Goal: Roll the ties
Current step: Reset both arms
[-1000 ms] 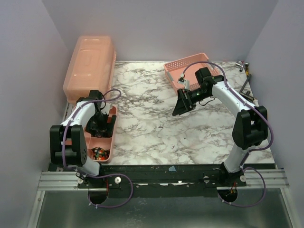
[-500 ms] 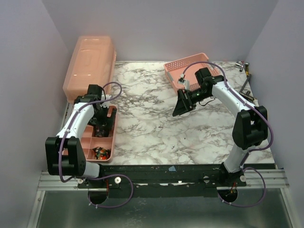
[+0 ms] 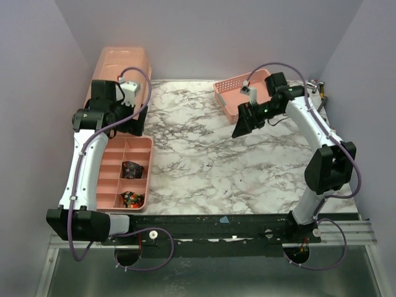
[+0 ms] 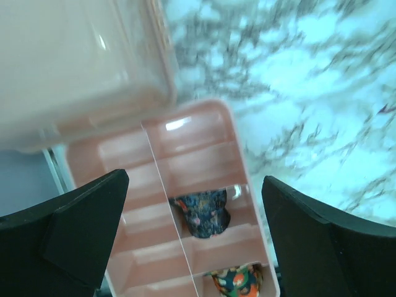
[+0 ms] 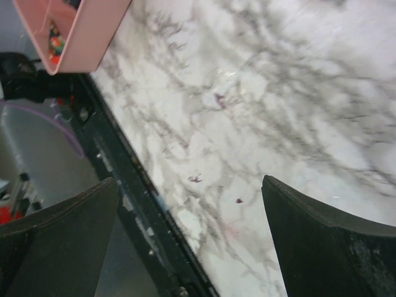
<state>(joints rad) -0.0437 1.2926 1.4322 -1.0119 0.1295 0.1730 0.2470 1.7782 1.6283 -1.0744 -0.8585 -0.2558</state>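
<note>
Left gripper (image 4: 195,180), wide and empty, hangs above a pink plastic divided tray (image 4: 197,143) holding two coiled, dark, colour-dotted fabric ties (image 4: 201,213).

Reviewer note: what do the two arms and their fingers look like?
The left arm and right arm have white link shells, black joints and bases. A thin lilac cable loops along each; a small white block sits at each wrist. The fingers are matte black, broad tapering wedges. No markings visible.
</note>
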